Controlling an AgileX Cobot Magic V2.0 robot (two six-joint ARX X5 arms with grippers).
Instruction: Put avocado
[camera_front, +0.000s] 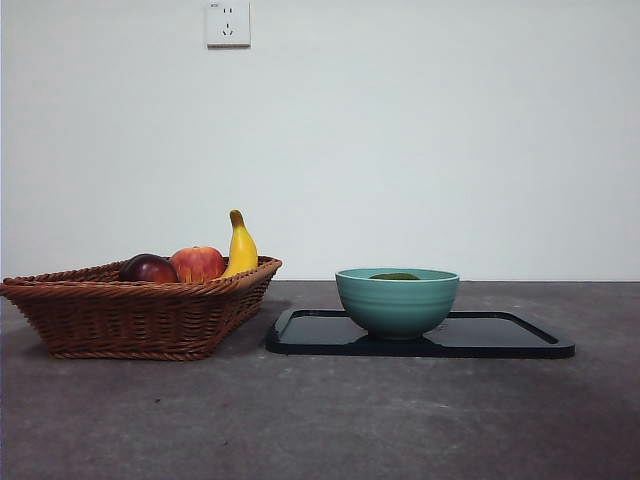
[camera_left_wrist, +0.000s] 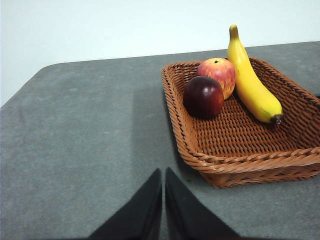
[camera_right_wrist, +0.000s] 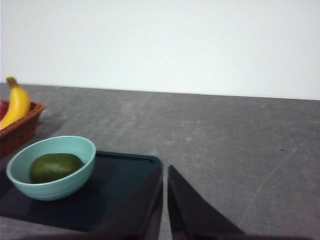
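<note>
The dark green avocado lies inside a teal bowl that stands on a black tray. In the front view only the avocado's top peeks over the bowl's rim. My right gripper is shut and empty, held back from the tray's near corner, apart from the bowl. My left gripper is shut and empty over bare table beside the wicker basket. Neither arm shows in the front view.
The wicker basket at the left holds a dark maroon fruit, a red-yellow apple and a banana. The black tray lies right of it. A wall with a socket stands behind.
</note>
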